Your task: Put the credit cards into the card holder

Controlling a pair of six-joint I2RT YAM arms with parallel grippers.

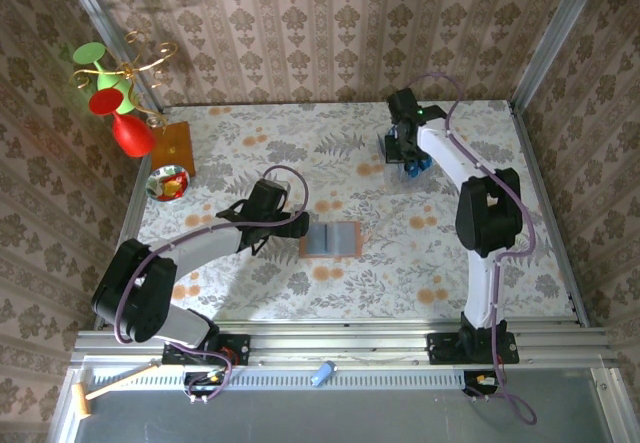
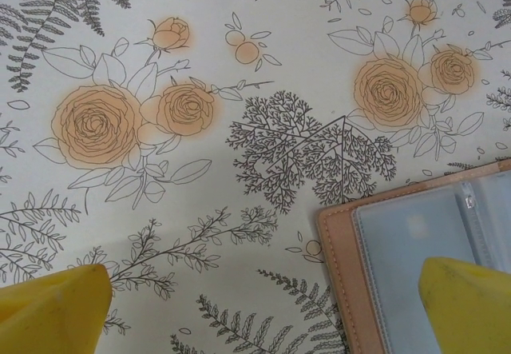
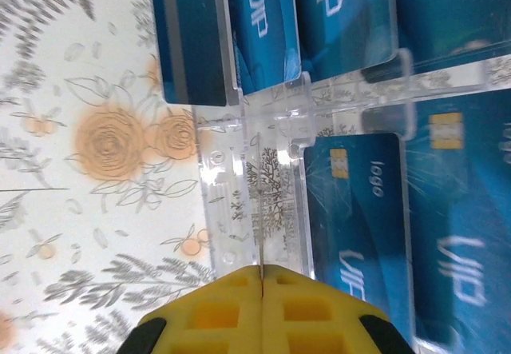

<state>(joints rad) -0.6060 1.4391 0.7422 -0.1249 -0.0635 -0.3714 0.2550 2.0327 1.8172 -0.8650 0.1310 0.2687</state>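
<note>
The card holder point(image 1: 332, 239) lies open on the flowered tablecloth mid-table, salmon-brown with clear sleeves point(image 2: 415, 250). My left gripper point(image 1: 292, 225) hovers at its left edge, open point(image 2: 263, 314); one yellow fingertip point(image 2: 467, 302) is over the holder's corner, the other point(image 2: 52, 306) over bare cloth. At the back right stands a clear plastic rack point(image 3: 271, 122) holding several blue credit cards point(image 3: 359, 218) point(image 1: 416, 167). My right gripper point(image 1: 404, 149) is over the rack, its fingers shut point(image 3: 262, 272) on a thin card point(image 3: 261, 210) seen edge-on.
At the far left stand red and green goblets point(image 1: 125, 128) on a gold stand, an orange-brown wooden board point(image 1: 176, 149) and a small bowl point(image 1: 167, 183). Patterned walls and metal posts ring the table. A small blue object point(image 1: 322, 373) lies on the front rail.
</note>
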